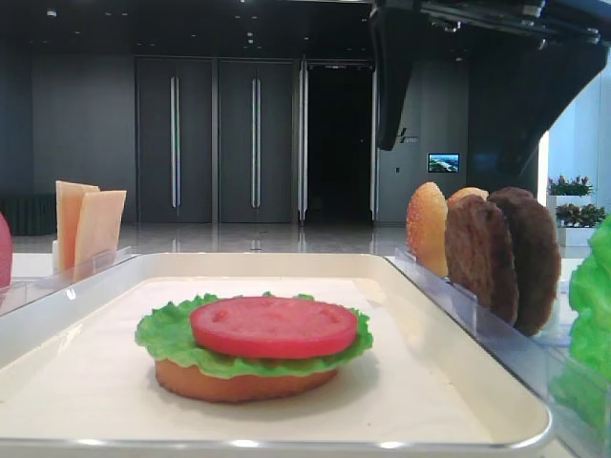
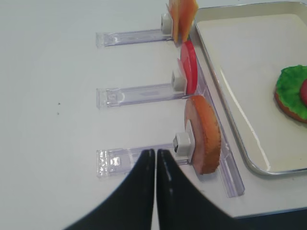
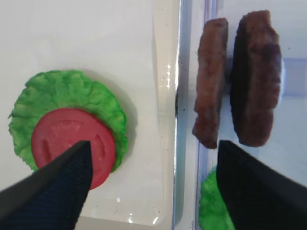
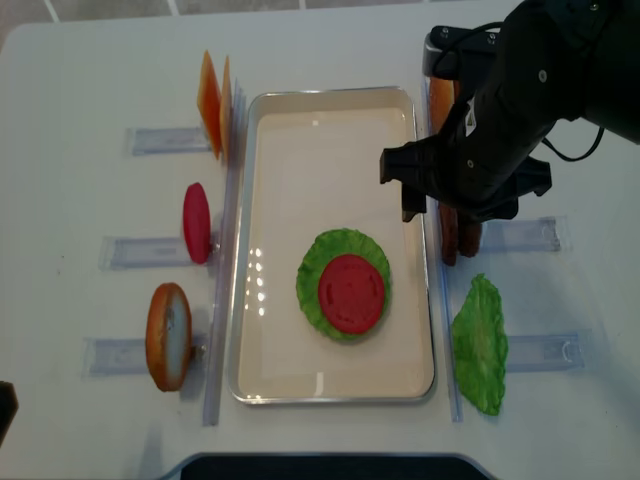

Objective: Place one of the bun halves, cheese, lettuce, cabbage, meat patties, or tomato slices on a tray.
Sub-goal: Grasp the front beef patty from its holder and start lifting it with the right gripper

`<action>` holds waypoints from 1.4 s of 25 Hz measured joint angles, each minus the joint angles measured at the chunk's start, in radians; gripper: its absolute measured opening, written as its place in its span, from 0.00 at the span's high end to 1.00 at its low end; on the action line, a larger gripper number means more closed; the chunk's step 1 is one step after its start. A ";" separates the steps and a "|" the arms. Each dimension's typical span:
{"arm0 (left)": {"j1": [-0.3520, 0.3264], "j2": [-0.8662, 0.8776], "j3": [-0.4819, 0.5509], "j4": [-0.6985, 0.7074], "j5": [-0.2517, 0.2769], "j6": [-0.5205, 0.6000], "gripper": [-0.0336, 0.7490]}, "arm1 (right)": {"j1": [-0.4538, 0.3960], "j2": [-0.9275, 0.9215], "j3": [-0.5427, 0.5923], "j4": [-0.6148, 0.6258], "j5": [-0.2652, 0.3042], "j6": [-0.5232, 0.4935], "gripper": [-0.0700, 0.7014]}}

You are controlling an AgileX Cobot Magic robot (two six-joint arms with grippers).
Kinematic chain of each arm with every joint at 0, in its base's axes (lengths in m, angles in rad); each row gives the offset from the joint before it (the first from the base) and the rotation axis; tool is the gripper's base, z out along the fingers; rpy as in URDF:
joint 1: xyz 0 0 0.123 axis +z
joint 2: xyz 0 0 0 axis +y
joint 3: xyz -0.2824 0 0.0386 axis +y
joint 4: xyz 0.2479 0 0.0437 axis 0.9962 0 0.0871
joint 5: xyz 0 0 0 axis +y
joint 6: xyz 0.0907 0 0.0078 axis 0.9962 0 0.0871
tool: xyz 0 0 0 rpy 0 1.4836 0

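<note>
On the cream tray [image 4: 300,160] lies a stack: flat bun half [image 1: 239,384], lettuce [image 4: 318,268], tomato slice [image 4: 352,292] on top. My right gripper [image 3: 153,143] hangs open and empty above the tray's right rim, just short of two upright meat patties [image 3: 211,81] [image 3: 256,76]. The right arm [image 4: 500,110] covers most of them from above. My left gripper [image 2: 156,152] is shut on nothing, over a clear holder beside a standing bun half [image 2: 204,134]. Left of the tray stand a tomato slice [image 2: 188,67] and cheese [image 2: 182,17].
Clear plastic holders [image 4: 135,252] line both long sides of the tray. A lettuce leaf [image 4: 480,345] stands right of the tray, below the patties. Sesame buns [image 1: 428,227] stand behind the patties. The white table [image 4: 80,60] runs to a dark front edge.
</note>
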 joint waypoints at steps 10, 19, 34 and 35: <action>0.000 0.000 0.000 0.000 0.000 0.000 0.96 | 0.000 0.038 0.000 -0.042 -0.011 0.000 0.21; 0.000 0.000 0.000 0.000 0.000 0.000 0.96 | 0.000 0.049 0.000 -0.071 -0.025 0.000 0.21; 0.000 0.000 0.000 0.001 0.000 0.000 0.96 | 0.000 0.058 0.000 -0.076 -0.053 0.000 0.21; 0.000 0.000 0.000 0.001 0.000 0.000 0.96 | 0.000 0.064 0.000 -0.076 -0.053 0.000 0.21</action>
